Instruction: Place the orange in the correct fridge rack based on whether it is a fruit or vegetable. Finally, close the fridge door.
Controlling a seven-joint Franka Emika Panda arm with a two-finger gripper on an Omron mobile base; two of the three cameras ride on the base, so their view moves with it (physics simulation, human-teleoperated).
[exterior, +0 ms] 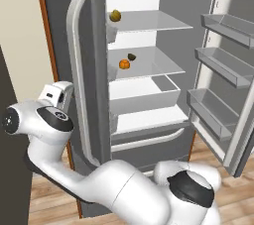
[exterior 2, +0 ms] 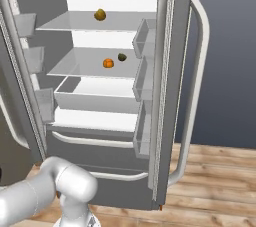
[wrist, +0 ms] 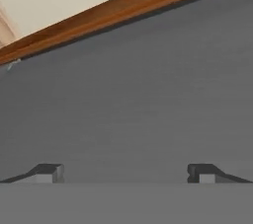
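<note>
The orange rests on the fridge rack, the second shelf from the top, just beside a small dark green-brown lump. Both fridge doors stand open. My gripper is open and holds nothing; its fingertips stand wide apart, close to a flat grey surface. In the left base view the hand sits outside the left door, behind its long handle, far from the orange.
A tan-brown round item lies on the top shelf. A drawer sits under the rack. The right door carries bins. Wooden trim and a cream wall flank the fridge.
</note>
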